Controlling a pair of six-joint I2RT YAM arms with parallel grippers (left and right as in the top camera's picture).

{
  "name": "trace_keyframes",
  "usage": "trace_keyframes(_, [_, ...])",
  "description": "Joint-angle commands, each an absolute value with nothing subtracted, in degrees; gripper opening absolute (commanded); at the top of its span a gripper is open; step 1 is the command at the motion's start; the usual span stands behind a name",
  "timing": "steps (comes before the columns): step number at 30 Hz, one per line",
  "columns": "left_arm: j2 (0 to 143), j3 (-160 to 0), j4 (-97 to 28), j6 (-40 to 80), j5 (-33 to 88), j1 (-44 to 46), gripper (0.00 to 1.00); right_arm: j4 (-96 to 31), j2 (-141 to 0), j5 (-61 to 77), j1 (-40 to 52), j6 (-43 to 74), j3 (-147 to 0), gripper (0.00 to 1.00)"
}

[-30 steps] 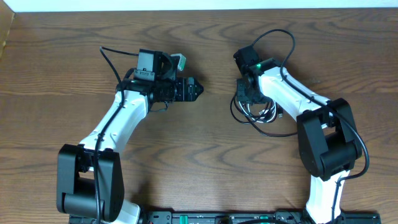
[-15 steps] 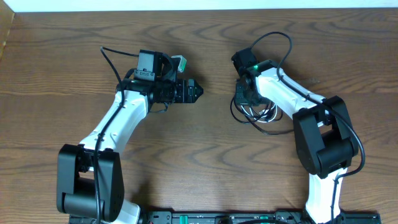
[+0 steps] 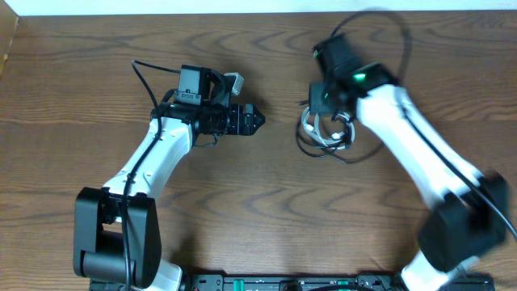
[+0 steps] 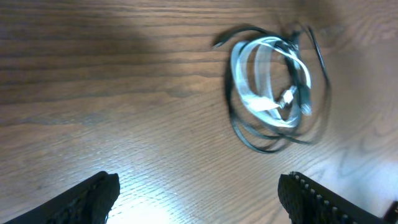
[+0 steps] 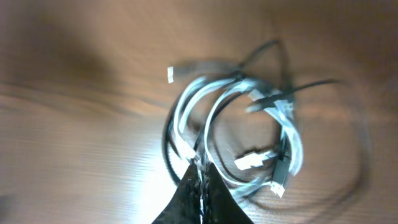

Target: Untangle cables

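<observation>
Though blurred overhead, right pincer (image 5: 200,179) closed on white cable (image 5: 291,134).

Each arm is built of white tapered links joined by bulky black joint housings. The left arm (image 3: 153,158) and the right arm (image 3: 404,137) are mounted on a black rail (image 3: 283,283) at six o'clock of the overhead view. A boxy black camera (image 3: 192,83) is carried on the left wrist, with a thick black wire (image 3: 144,81) looped at its nine o'clock. A green light (image 3: 356,78) is lit on the right wrist. The left gripper (image 3: 257,120) is black, its fingers (image 4: 311,196) ridged. The right gripper (image 5: 201,182) is tapered to a black point.
</observation>
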State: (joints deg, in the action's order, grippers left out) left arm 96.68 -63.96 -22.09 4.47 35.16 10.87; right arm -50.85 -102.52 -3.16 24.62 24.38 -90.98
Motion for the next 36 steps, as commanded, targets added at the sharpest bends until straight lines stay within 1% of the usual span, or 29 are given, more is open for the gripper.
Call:
trace_keyframes(1, [95.7,-63.6,-21.7,3.2,40.6,10.9,0.90,-53.0,-93.6,-2.8,24.8,22.6,-95.2,0.01])
trace_keyframes(6, [95.9,-63.6,-20.4,0.6,49.1,12.7,0.90,-54.2,-87.3,-2.8,24.7,22.6,-96.4,0.01])
trace_keyframes(11, [95.9,-63.6,-19.6,-0.4,49.1,14.7,0.90,-57.5,-85.4,-4.1,24.1,22.6,-96.4,0.01])
trace_keyframes(15, [95.9,-63.6,-18.5,-0.2,49.1,15.7,0.90,-62.8,-87.6,-10.4,23.7,22.7,-96.3,0.01])
trace_keyframes(16, [95.9,-63.6,-18.4,-0.2,49.1,16.1,0.91,-63.5,-88.3,-11.4,23.6,22.7,-96.3,0.02])
trace_keyframes(17, [96.0,-63.6,-18.0,-0.2,48.9,16.5,0.91,-64.1,-88.9,-12.4,23.6,23.5,-96.3,0.09])
trace_keyframes(19, [96.3,-63.6,-17.0,-0.2,48.0,17.6,0.91,-64.6,-89.7,-13.9,23.4,24.9,-96.3,0.27])
trace_keyframes(21, [96.8,-63.6,-15.7,-0.2,45.0,18.8,0.91,-64.9,-90.1,-14.3,23.0,25.8,-96.3,0.38])
trace_keyframes(23, [97.7,-63.6,-14.6,1.2,39.8,20.2,0.91,-65.0,-90.1,-14.7,22.8,26.3,-96.3,0.41])
trace_keyframes(25, [98.9,-63.6,-13.5,2.9,33.9,21.8,0.91,-65.1,-90.1,-15.0,22.8,26.2,-96.3,0.42])
trace_keyframes(26, [100.1,-63.6,-12.6,3.9,28.6,23.5,0.91,-65.5,-90.1,-15.2,22.7,26.1,-96.3,0.42])
trace_keyframes(30, [102.7,-63.6,-10.1,9.0,16.8,26.7,0.91,-66.8,-90.1,-16.2,22.7,25.6,-96.3,0.42])
trace_keyframes(33, [104.0,-63.6,-7.8,9.3,13.3,28.7,0.90,-67.6,-90.1,-16.2,22.7,25.6,-96.3,0.43])
trace_keyframes(36, [105.4,-63.6,-5.1,9.4,12.7,30.6,0.91,-68.2,-90.1,-16.2,22.7,25.6,-96.3,0.43])
